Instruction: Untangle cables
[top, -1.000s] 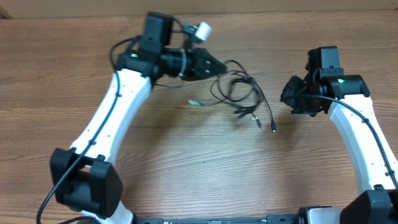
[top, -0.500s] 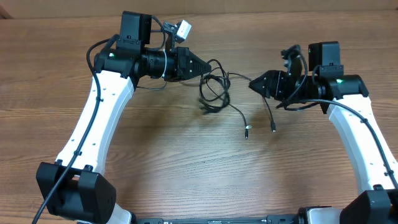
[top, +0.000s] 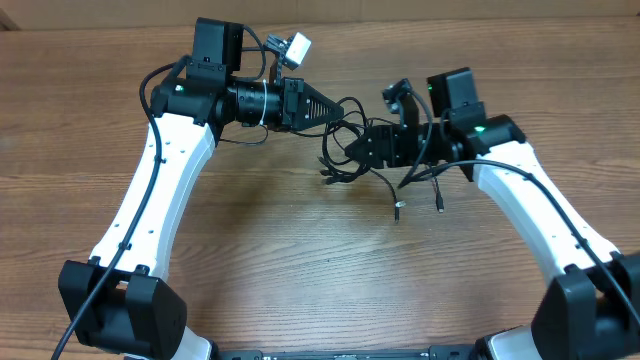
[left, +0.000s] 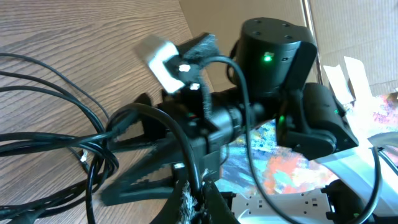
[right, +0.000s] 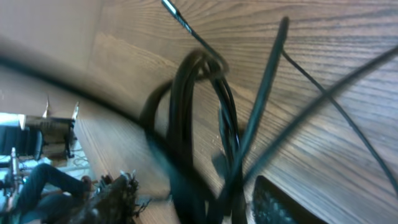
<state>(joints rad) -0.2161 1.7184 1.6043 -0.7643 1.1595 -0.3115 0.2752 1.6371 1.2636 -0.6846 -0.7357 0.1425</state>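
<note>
Dangling from left hand (top: 335, 105), tangled black cables (top: 338, 173) beside right hand (top: 352, 150).

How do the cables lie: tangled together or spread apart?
Tangled. The cables loop over each other in one cluster; only two plug ends trail free.

Left arm (top: 160, 175), right arm (top: 535, 205) reach inward, tips near. Left gripper (top: 331, 106) jaws pinched together; right gripper (top: 356, 150) jaws unclear.
</note>
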